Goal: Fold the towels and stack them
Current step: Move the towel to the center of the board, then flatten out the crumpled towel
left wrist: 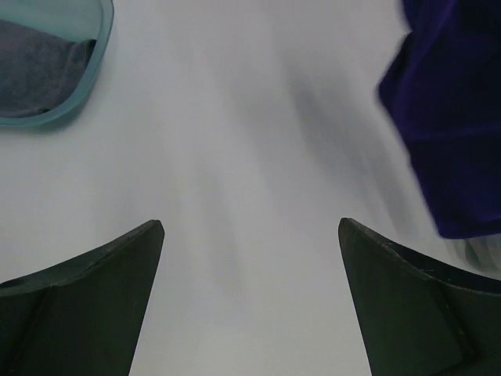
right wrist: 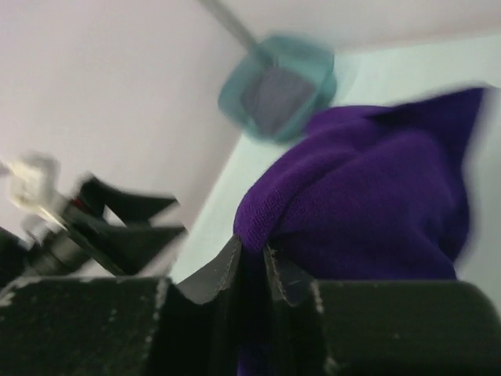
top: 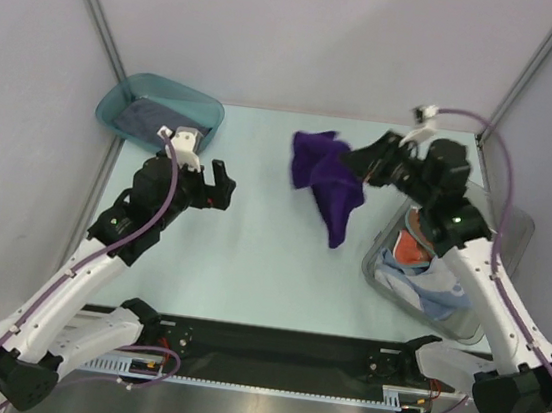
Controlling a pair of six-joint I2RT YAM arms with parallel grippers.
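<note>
One towel of several looks dealt with. Your right gripper is clamped on a fold of the deep purple towel, which hangs bunched from the fingers above the middle-right of the table, not yet spread flat. Your left gripper hovers high over the table to the towel's left, jaws wide apart with nothing between them, and not touching the cloth.

Farther out, at the far left corner, a dark grey-blue towel lies in the teal tray, apparently the start of the stack. How neatly it is folded cannot be told. At the right edge, the clear bin holds crumpled cloths in brown-red, orange and light blue. By this showing you are early: the purple towel needs spreading, folding and stacking, and the bin's contents wait.
</note>
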